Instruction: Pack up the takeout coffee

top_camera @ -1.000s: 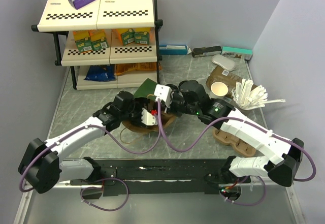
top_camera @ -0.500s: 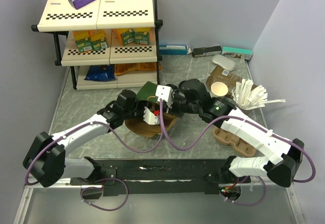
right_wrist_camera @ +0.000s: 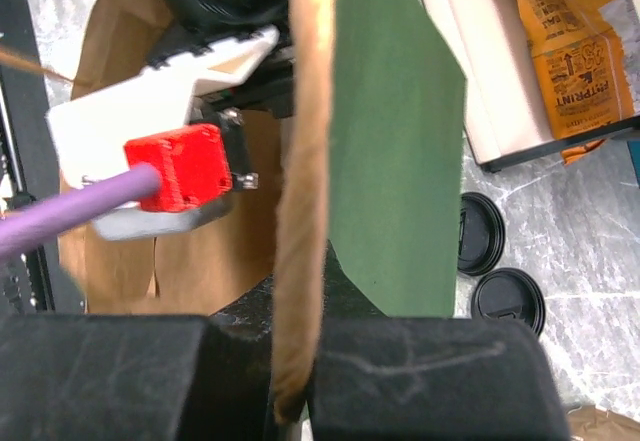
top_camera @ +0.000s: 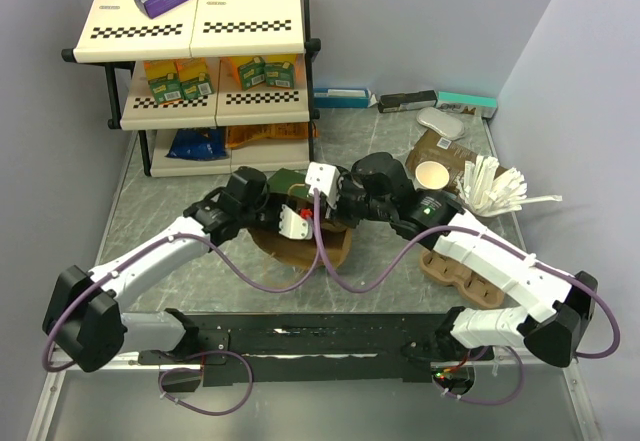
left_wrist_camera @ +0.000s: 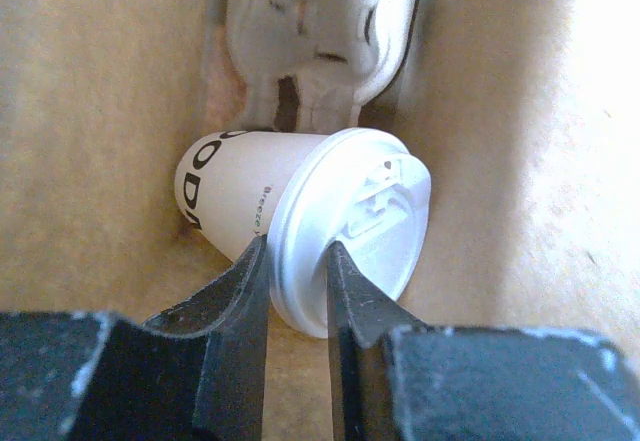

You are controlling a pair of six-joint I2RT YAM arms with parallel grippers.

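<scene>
In the left wrist view a white takeout coffee cup (left_wrist_camera: 235, 191) with a white lid (left_wrist_camera: 360, 226) lies on its side inside a brown paper bag (left_wrist_camera: 110, 121). My left gripper (left_wrist_camera: 297, 261) is shut on the lid's rim, one finger on each side of it. My right gripper (right_wrist_camera: 295, 361) is shut on the bag's upper edge (right_wrist_camera: 305, 151), beside the bag's green outer panel (right_wrist_camera: 395, 161). From above, the bag (top_camera: 300, 251) lies at the table's middle with both wrists at its mouth. A second, open white cup (top_camera: 432, 174) stands at the right.
A brown pulp tray (top_camera: 458, 269) lies under the right arm. A tumbler of white sticks (top_camera: 492, 187) stands at the right. Two black lids (right_wrist_camera: 482, 233) lie on the table beyond the bag. A shelf rack (top_camera: 200, 71) stands at the back left.
My left gripper has closed from wide open onto the cup lid's rim. The left gripper stayed about where it was in the bag. The right gripper keeps its hold on the bag's edge.
</scene>
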